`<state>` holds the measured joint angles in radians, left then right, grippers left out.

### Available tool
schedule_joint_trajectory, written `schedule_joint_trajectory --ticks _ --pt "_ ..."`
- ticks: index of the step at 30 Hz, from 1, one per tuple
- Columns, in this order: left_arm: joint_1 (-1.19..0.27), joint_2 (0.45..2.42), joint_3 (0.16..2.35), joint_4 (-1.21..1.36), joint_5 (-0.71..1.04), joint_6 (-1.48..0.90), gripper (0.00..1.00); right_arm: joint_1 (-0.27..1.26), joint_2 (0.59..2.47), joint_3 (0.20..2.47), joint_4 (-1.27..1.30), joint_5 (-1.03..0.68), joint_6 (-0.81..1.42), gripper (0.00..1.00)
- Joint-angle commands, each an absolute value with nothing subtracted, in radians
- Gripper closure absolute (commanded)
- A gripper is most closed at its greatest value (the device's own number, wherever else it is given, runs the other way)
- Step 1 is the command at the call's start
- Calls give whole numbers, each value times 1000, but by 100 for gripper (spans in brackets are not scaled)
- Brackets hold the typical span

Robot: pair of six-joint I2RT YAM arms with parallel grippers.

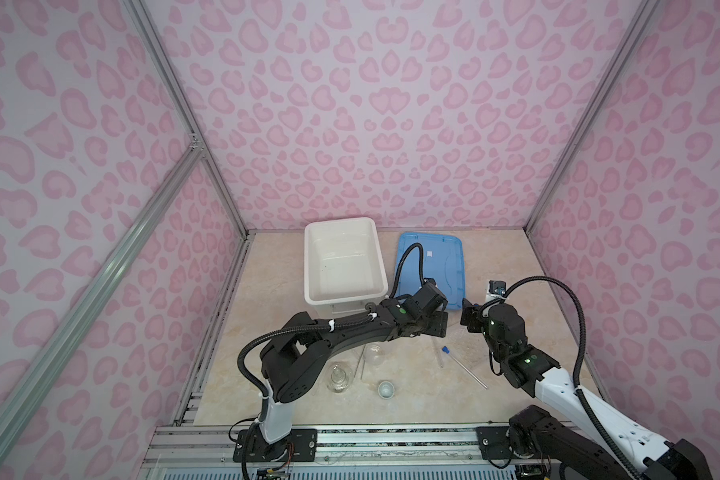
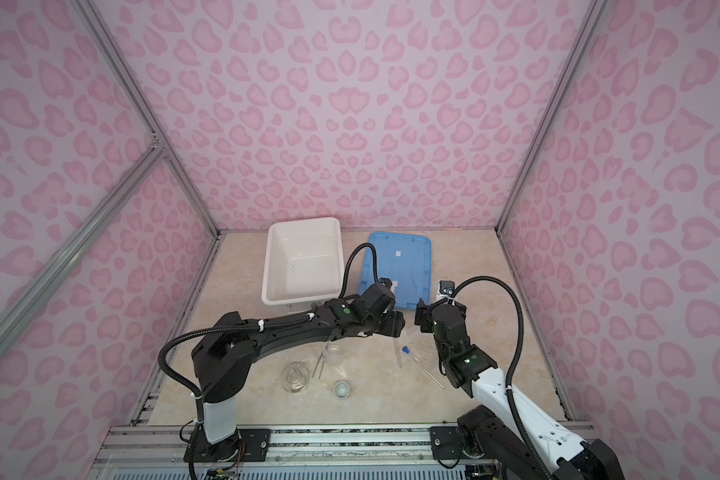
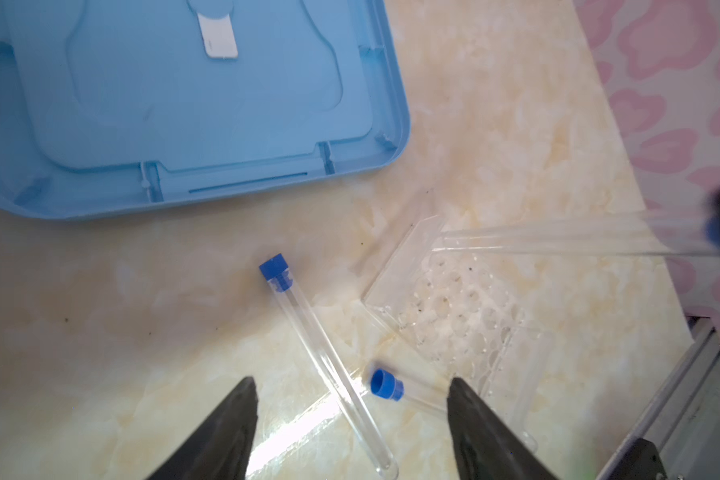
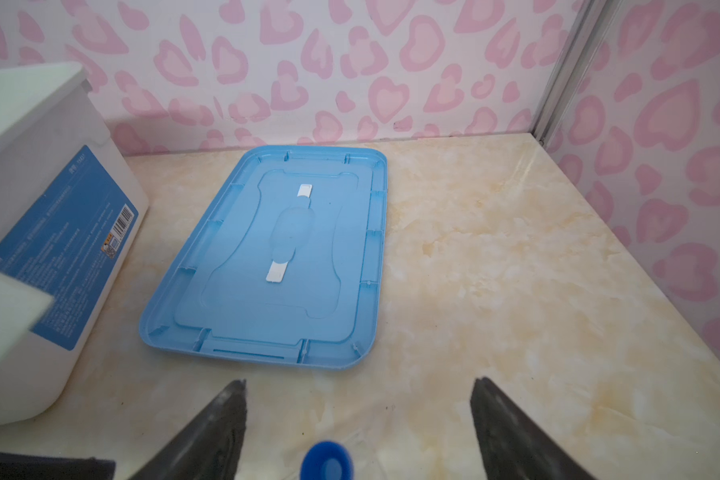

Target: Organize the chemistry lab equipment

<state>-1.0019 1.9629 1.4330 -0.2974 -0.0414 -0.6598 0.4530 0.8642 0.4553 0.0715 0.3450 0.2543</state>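
In the left wrist view two clear blue-capped test tubes lie apart on the table, one (image 3: 329,361) beside the other (image 3: 391,386). My left gripper (image 3: 352,392) hangs open just above them. Beside them lies the clear tube rack (image 3: 454,307). A third tube (image 3: 558,237) slants up from the rack toward my right gripper (image 4: 358,386). Its blue cap (image 4: 327,461) sits between those wide-open fingers, touching neither. In both top views the grippers (image 1: 439,328) (image 1: 468,318) are close together near the lid's front corner. The flask (image 1: 341,376), beaker (image 1: 375,355), white cup (image 1: 386,389) and glass rod (image 1: 470,370) stand nearer the front.
The white bin (image 1: 344,262) stands at the back left, and the blue lid (image 1: 431,270) lies flat to its right. Thin metal tweezers (image 1: 360,365) lie between flask and beaker. The left arm stretches across the table's middle. Pink patterned walls close in three sides.
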Motion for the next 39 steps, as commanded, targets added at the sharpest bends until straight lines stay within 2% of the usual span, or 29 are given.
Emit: schedule_joint_trajectory --ticks 1,14,17,26,27,33,39 --pt "-1006 2027 1482 -410 -44 -633 33 449 808 473 21 384 274 12" --pt "-1020 2174 1645 -542 -109 -565 47 369 629 451 -63 340 297 11" --pt "-1027 2198 1673 -580 -139 -554 54 357 606 446 -73 328 297 11" --pt "-1028 2189 1646 -588 -132 -534 63 344 595 441 -76 310 301 12" --pt "-1028 2189 1643 -592 -127 -531 67 345 597 441 -73 308 302 11" --pt "-1028 2162 1595 -610 -76 -522 75 345 610 442 -69 296 308 12" --pt "-1038 2101 1517 -603 4 -473 75 343 613 439 -64 295 310 12"
